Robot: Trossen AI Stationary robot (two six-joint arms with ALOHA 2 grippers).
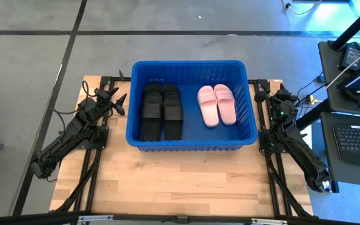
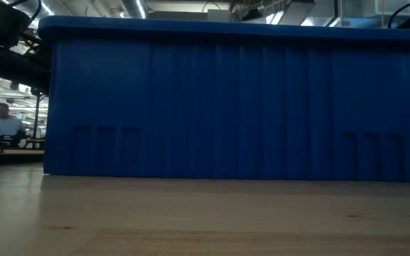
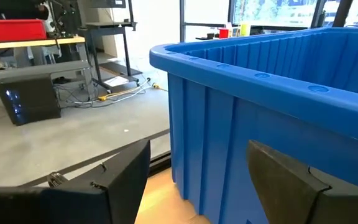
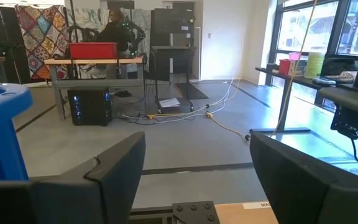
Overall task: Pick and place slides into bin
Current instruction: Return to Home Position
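The blue bin (image 1: 192, 142) stands at the middle of the table's far half. Inside it lie black slides (image 1: 162, 110) on the left part of its floor and a pale pink pair (image 1: 217, 104) on the right part. My left gripper (image 1: 116, 99) is open beside the bin's far left corner (image 3: 166, 59), touching nothing. My right gripper (image 1: 262, 95) is open at the bin's far right corner; its wrist view shows only a piece of the bin's rim (image 4: 5, 99). In the low view the bin's near wall (image 2: 233, 107) fills the picture.
Bare wooden tabletop (image 1: 180, 181) lies between the bin and the near edge. Both arms are folded back along the table's left and right sides. Desks with laptops (image 1: 358, 134) stand to the right of the table. A person (image 2: 6, 121) sits far off in the room.
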